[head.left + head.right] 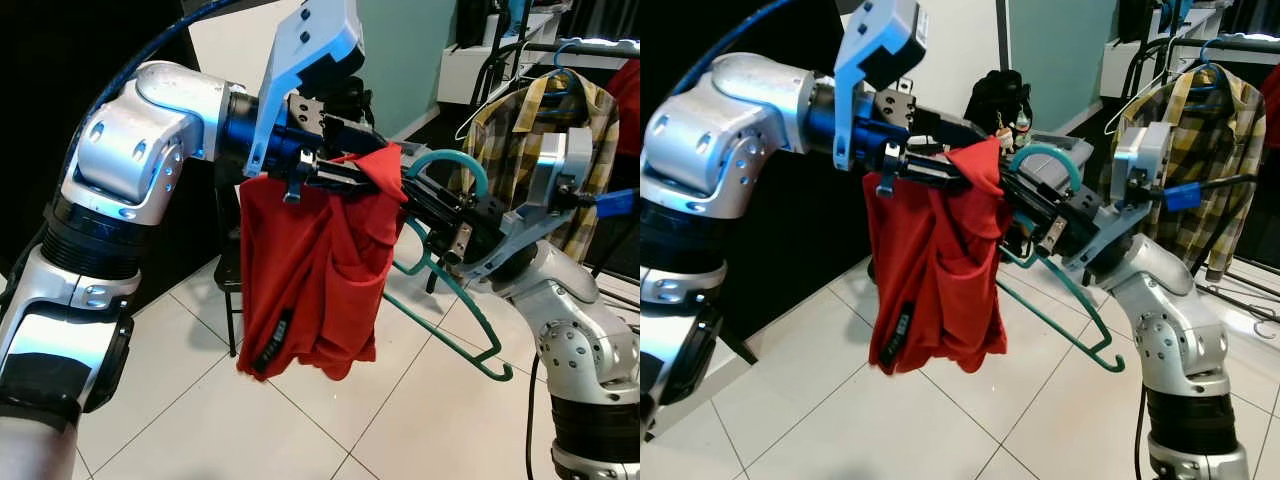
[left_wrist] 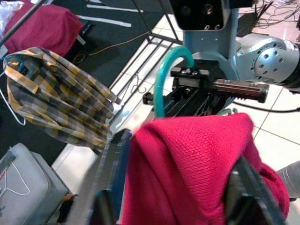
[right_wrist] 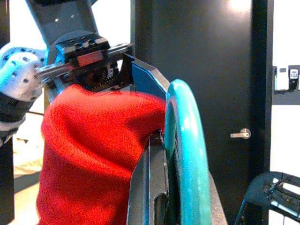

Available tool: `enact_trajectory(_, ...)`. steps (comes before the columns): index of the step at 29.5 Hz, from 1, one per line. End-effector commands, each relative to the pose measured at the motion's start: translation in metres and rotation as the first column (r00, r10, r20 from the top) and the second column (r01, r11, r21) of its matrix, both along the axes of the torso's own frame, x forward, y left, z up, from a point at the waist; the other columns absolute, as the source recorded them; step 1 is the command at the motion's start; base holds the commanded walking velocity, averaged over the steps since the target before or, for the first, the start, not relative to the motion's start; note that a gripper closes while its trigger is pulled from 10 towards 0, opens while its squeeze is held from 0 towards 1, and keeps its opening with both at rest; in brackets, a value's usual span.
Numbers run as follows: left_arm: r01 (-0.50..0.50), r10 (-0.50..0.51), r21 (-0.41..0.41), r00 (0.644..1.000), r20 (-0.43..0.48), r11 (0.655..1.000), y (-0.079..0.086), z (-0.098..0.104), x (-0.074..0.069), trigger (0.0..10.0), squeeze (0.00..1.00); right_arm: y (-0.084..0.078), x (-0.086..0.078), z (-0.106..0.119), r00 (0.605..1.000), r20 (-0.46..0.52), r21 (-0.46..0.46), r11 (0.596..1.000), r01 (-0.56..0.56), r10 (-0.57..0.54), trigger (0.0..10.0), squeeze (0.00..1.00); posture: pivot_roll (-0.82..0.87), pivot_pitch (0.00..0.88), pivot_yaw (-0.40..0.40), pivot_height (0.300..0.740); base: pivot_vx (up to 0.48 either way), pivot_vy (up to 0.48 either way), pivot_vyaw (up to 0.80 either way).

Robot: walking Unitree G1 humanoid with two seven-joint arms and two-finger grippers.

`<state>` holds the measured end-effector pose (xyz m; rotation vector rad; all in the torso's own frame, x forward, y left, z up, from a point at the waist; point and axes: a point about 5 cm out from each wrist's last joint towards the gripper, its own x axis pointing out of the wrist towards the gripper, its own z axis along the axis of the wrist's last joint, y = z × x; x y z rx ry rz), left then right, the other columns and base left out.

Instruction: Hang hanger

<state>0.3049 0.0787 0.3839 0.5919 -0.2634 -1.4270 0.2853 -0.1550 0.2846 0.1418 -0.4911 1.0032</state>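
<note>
A red shirt [image 1: 305, 280] hangs in front of me, draped over a teal hanger [image 1: 450, 310] whose hook [image 1: 448, 160] curves up on the right. My left gripper [image 1: 345, 175] is open around the shirt's cloth at the top. My right gripper [image 1: 425, 205] comes in from the right and is shut on the hanger's neck just under the hook. In the left wrist view the red cloth [image 2: 197, 164] bulges between the fingers [image 2: 112, 168], with the teal hook [image 2: 166, 70] beyond. In the right wrist view the hook [image 3: 187, 154] stands close beside the shirt [image 3: 93, 154].
A clothes rack rail [image 1: 590, 46] stands at the back right with a yellow plaid shirt [image 1: 535, 140] hanging on it. A dark chair [image 1: 228, 270] stands behind the red shirt. White tiled floor [image 1: 200, 410] lies below, with cables by the rack.
</note>
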Motion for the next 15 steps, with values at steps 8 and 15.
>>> enact_trajectory(8,-0.002,0.002,-0.013,1.000,-0.025,1.000,0.027,-0.019,0.002,10.0,1.00,-0.005,0.008,0.017,0.996,0.043,0.126,0.990,0.071,-0.077,10.0,0.00,-0.06,0.000,0.102,0.740,0.000,0.000,0.00)
enact_trajectory(15,0.018,-0.020,-0.026,0.999,-0.044,0.999,0.052,-0.028,-0.016,10.0,1.00,-0.020,0.013,0.028,0.986,0.050,0.212,0.967,0.143,-0.157,10.0,0.00,-0.06,0.000,0.091,0.740,0.000,0.000,0.00)
